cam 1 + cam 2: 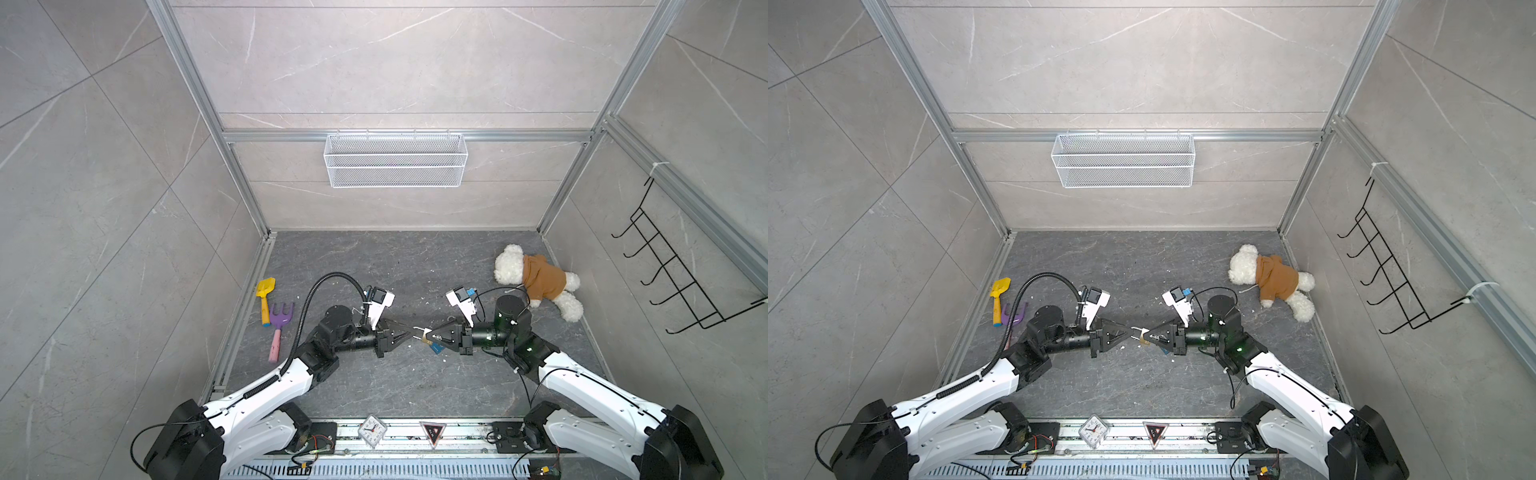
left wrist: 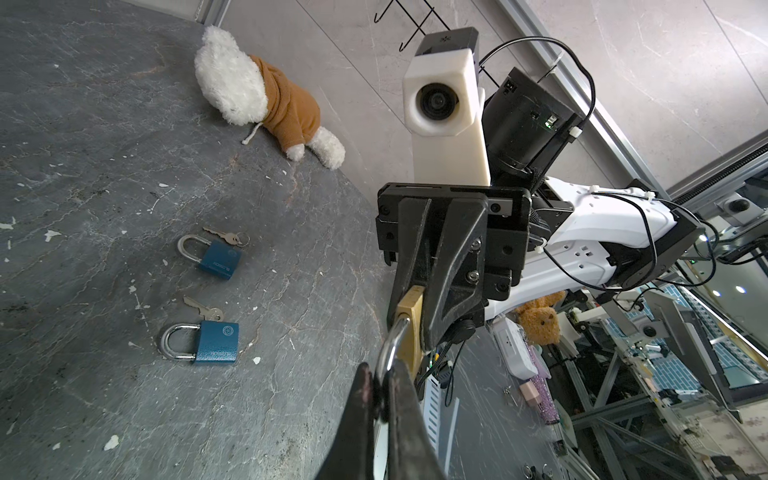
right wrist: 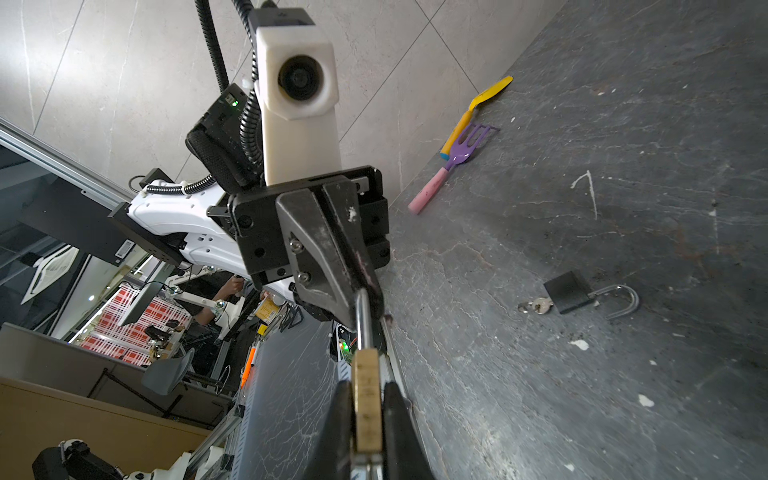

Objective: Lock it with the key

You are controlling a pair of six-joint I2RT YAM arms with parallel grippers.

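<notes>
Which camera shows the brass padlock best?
The left wrist view: the padlock shows body and shackle up close. The right wrist view shows it edge-on; in both top views it is tiny.

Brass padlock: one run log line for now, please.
left tool shut on shackle | right tool shut on brass padlock body

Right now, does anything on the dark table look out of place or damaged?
Small white flecks litter the dark grey stone-patterned tabletop, like chipped paint. The black padlock lies with its shackle open, and the white plush bear in a brown hoodie lies toppled.
</notes>
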